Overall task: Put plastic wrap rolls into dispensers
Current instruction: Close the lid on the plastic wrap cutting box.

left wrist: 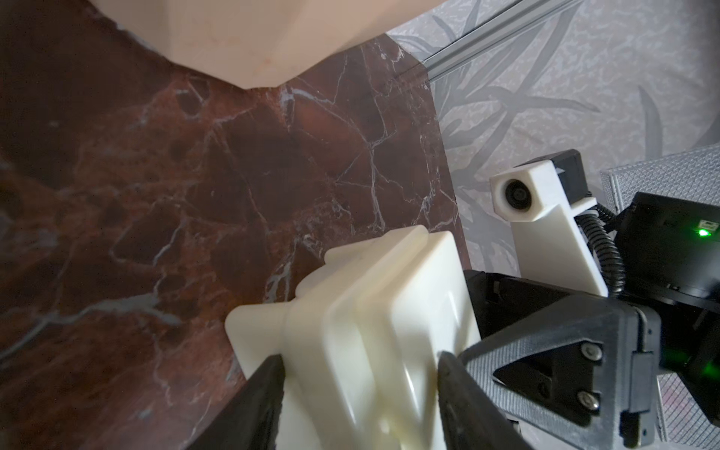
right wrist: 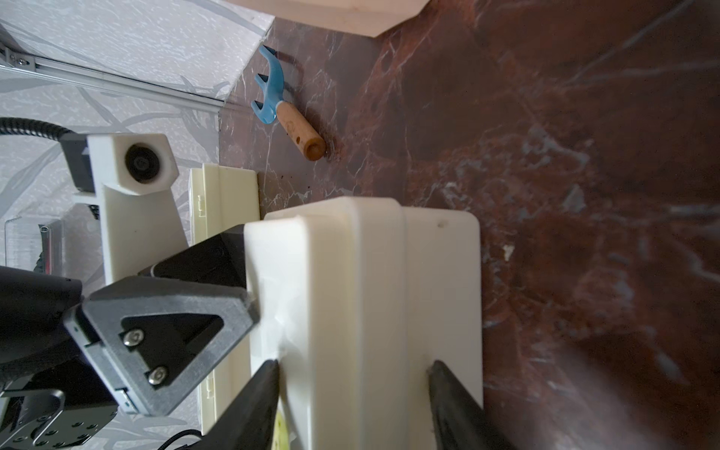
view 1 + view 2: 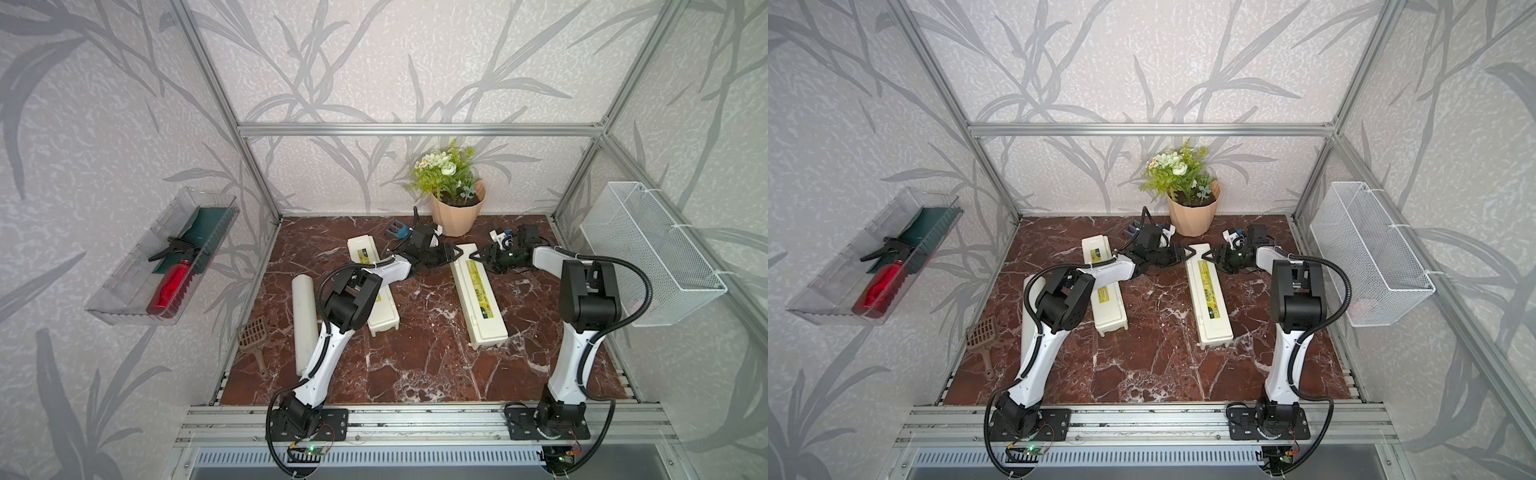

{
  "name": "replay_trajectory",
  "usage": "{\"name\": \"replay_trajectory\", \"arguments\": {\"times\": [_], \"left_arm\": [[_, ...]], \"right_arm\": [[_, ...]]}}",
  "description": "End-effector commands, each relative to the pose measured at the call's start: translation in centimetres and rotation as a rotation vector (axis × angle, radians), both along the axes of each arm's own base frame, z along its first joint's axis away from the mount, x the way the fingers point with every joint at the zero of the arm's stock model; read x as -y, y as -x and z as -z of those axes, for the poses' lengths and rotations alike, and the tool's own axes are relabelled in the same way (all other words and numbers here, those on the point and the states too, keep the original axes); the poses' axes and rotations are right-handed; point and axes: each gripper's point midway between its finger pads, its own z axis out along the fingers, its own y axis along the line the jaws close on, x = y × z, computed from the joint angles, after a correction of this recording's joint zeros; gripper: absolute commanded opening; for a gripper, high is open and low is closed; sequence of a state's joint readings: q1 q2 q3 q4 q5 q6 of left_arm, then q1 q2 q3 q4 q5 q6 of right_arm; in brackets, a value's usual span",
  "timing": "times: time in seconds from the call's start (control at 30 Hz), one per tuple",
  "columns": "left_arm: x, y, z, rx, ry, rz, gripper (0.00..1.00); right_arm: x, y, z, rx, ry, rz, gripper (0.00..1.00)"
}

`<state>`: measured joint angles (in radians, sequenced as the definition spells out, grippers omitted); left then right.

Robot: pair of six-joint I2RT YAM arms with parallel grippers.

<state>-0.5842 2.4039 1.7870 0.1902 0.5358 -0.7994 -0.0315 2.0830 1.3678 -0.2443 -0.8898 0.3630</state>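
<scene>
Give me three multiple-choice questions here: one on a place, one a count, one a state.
1. Where does the plastic wrap roll lie?
A) on the table beside the left arm
B) in the mesh basket
C) in the flowerpot

2. How many dispensers are on the table?
A) one
B) two
C) four

3. The right-hand dispenser has its lid:
A) shut
B) wide open
C) missing

Answers: 1 A, it lies flat by the arm; 2 B, two cream boxes show; 3 A, the lid sits flat with its label facing up.
</scene>
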Motion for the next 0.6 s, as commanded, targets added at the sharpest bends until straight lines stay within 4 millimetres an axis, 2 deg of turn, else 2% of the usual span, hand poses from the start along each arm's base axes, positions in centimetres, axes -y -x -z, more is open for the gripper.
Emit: {"name": "replay_trajectory", "arguments": {"times": [0.0,0.03,0.1,0.23,0.33,0.37,0.4,0.47,0.57], "left_arm": [[0.7,2.2,5.4,-0.076,-0.112,0.064,0.46],[0.8,2.1,5.3,-0.072,-0.123,0.075,0.42],[0.9,1.8,4.8,-0.056,-0.149,0.096,0.43],[0.6,1.4,1.7,0.020,-0.230,0.121,0.63],[-0.5,1.6,-1.3,0.097,-0.315,0.102,0.77],[-0.9,1.8,-2.2,0.117,-0.341,0.090,0.80],[-1.2,2.2,-3.3,0.136,-0.368,0.079,0.90],[-1.8,3.2,-4.7,0.152,-0.424,0.071,0.92],[-2.1,5.2,-6.5,0.160,-0.500,0.056,0.92]], "right_arm": [[-0.8,4.8,6.1,-0.268,0.068,0.024,0.57],[-0.9,4.7,6.0,-0.261,0.064,0.032,0.57],[-0.8,4.6,5.3,-0.233,0.067,0.048,0.62],[0.0,3.9,2.3,-0.134,0.097,0.092,0.76],[1.0,3.4,-0.5,-0.053,0.111,0.133,0.81],[1.3,3.2,-1.3,-0.033,0.107,0.146,0.82],[1.6,3.1,-2.1,-0.013,0.104,0.159,0.83],[2.1,3.3,-3.2,0.011,0.113,0.175,0.84],[2.6,4.7,-3.5,0.016,0.123,0.183,0.86]]}}
